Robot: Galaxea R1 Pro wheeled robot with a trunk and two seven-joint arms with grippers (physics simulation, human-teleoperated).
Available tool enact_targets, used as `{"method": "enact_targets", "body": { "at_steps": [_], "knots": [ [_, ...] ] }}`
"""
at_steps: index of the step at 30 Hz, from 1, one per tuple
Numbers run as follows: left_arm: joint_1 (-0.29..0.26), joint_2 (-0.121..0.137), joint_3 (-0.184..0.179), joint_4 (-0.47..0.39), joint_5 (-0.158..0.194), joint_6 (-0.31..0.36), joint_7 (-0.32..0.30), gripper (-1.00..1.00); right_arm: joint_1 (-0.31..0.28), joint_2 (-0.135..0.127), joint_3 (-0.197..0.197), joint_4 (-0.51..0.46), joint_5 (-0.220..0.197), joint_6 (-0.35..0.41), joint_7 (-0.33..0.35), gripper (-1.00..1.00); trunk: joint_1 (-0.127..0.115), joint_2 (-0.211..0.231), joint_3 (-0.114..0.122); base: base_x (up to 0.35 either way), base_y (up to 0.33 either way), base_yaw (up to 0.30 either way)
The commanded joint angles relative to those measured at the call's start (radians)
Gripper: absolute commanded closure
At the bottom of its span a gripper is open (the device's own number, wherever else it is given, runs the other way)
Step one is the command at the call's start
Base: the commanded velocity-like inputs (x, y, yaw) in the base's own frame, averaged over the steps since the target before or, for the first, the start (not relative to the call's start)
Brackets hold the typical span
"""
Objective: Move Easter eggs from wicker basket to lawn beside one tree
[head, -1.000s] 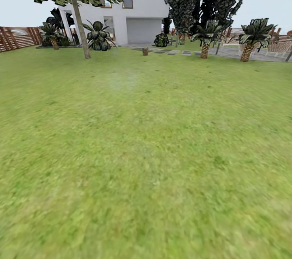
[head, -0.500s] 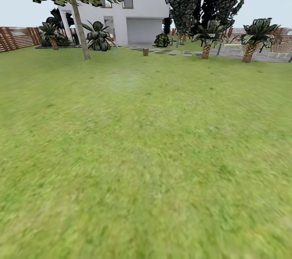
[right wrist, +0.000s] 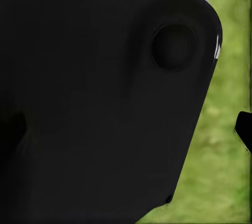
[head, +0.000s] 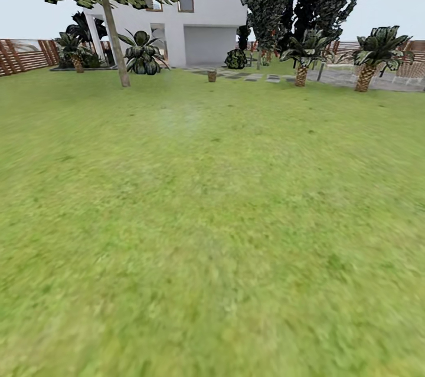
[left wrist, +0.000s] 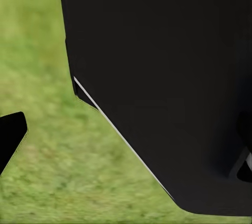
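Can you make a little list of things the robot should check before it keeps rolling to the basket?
1. Wicker basket in sight: ok, small and far off near the stepping stones.
2. Lawn ahead free of obstacles: ok.
3. Eggs in the basket: cannot tell, too far.
4. A thick-trunked tree to choose: ok, right of the basket.
5. Pincers open and ready: cannot tell, dark robot parts block both wrist views.

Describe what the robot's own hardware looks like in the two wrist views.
In the left wrist view a large matt black body with rounded corners and a thin pale edge line stands over the lawn. In the right wrist view a similar black housing bears a round raised boss and a pale rim. No cables or markings can be made out.
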Motion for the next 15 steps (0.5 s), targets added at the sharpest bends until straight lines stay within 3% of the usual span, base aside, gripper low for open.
{"method": "enact_targets", "body": {
  "at_steps": [1,15],
  "knots": [
    [0.0,0.0,0.001,-0.001,0.001,-0.001,0.0,-1.0,0.0,-0.001,-0.001,0.001,0.005,-0.003,0.0,-1.0,0.001,0.0,-0.001,0.339,0.0,0.0],
    [0.0,-0.001,0.001,-0.001,0.001,0.0,0.0,-1.0,0.0,-0.002,0.002,0.002,0.009,-0.001,0.0,-1.0,0.001,0.0,-0.001,0.339,0.0,0.0]
  ]
}}
